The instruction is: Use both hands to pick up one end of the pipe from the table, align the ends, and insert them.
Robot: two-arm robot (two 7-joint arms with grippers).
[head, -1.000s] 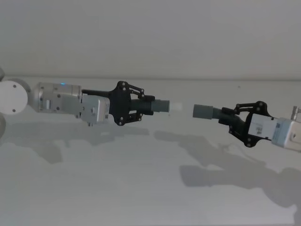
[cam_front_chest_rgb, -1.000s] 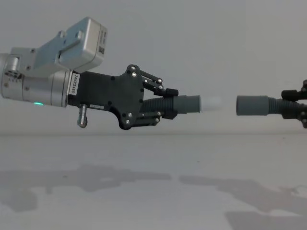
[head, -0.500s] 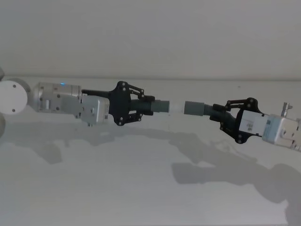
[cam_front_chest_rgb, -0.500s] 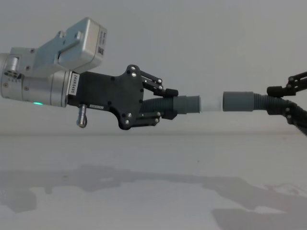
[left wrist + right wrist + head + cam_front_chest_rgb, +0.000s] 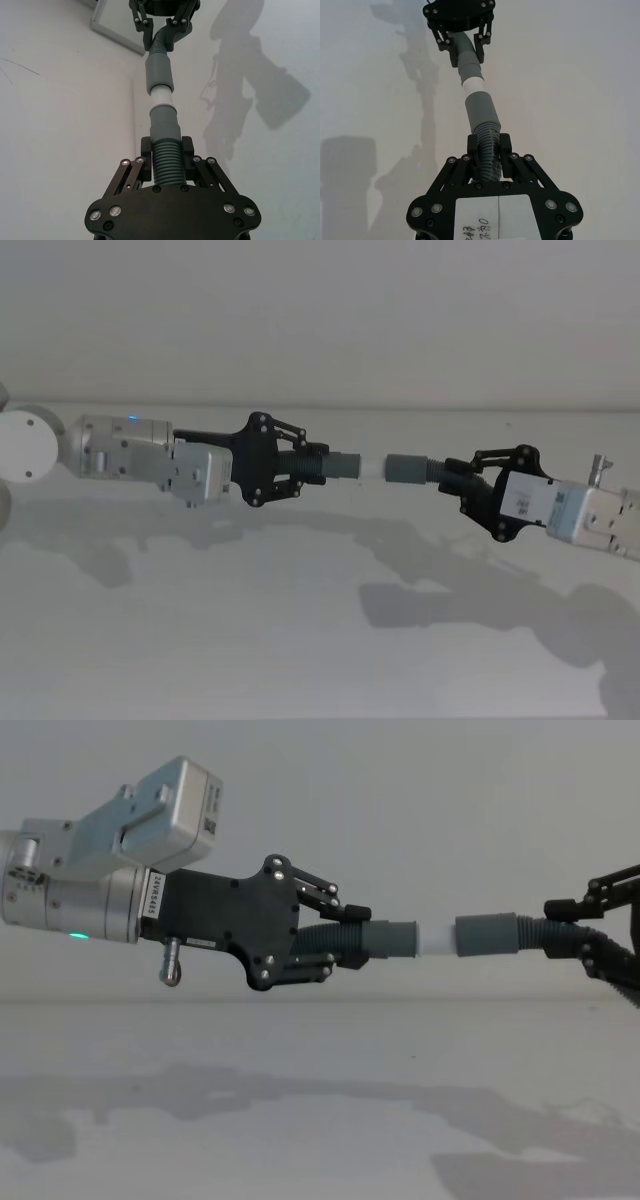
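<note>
1. Head view: the left gripper (image 5: 318,466) reaches in from the left, held above the white worktop (image 5: 250,640), its fingers clamped on the ribbed body of the left pipe piece (image 5: 330,466). That piece's grey cuff ends in a narrower white tip (image 5: 371,468) pointing right. The right gripper (image 5: 458,481) comes in from the right, clamped on the right pipe piece (image 5: 425,470), whose grey cuff (image 5: 403,468) points left. The white tip meets the mouth of the right cuff; a short band of white shows between the two grey cuffs.

2. Left wrist view: the left gripper (image 5: 166,150) grips the ribbed section of its pipe piece (image 5: 166,142) on both sides. The white tip (image 5: 162,98) runs straight into the other cuff (image 5: 159,75), and the two pieces lie roughly in one line.

3. Right wrist view: the right gripper (image 5: 488,146) clamps the ribbed part of its pipe piece (image 5: 485,127), with the white tip (image 5: 473,85) at the cuff's mouth.

4. Chest view: both pieces are held level, well above the worktop (image 5: 300,1100). The left gripper (image 5: 348,935) is closed on its pipe piece (image 5: 372,940); the white tip (image 5: 436,938) touches the right cuff (image 5: 486,934).
</note>
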